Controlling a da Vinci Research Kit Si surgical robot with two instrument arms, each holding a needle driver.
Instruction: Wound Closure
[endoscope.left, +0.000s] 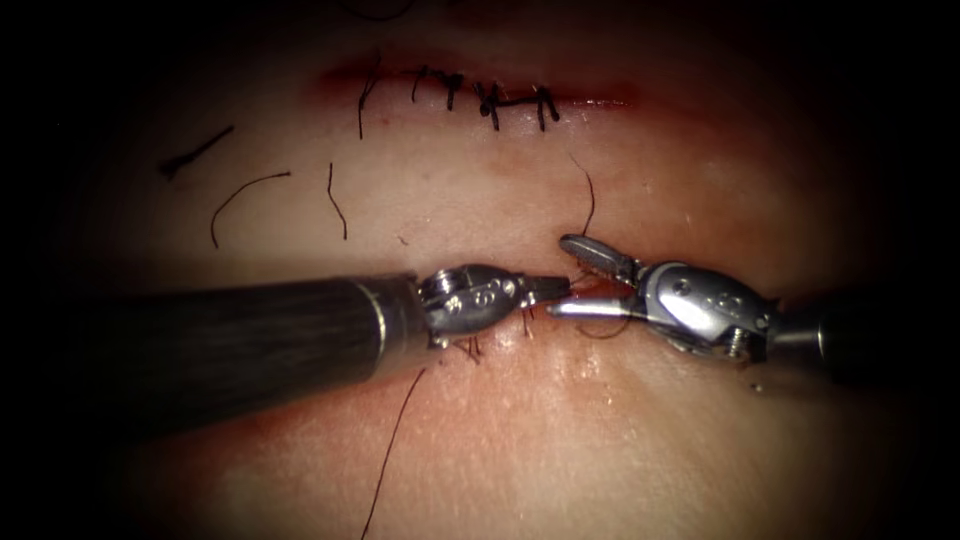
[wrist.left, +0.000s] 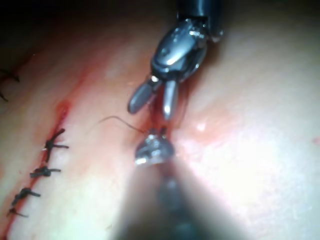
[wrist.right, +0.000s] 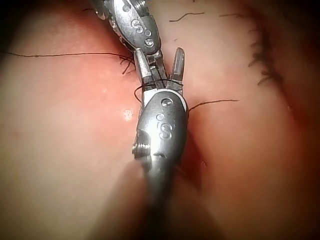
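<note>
Two needle drivers meet tip to tip over the tissue (endoscope.left: 600, 440), at a lower cut below the stitched cut (endoscope.left: 480, 98) near the tissue's far edge. The left tool (endoscope.left: 556, 288) has its jaws closed, apparently pinching thread (endoscope.left: 395, 450). The right tool (endoscope.left: 575, 275) is spread wide, grasping nothing, with thread looped about its jaws. The needle cannot be made out. Risk, as a judgement: the loop may slip off the spread jaws, or tension may tear the tissue edge. No containers are present.
</note>
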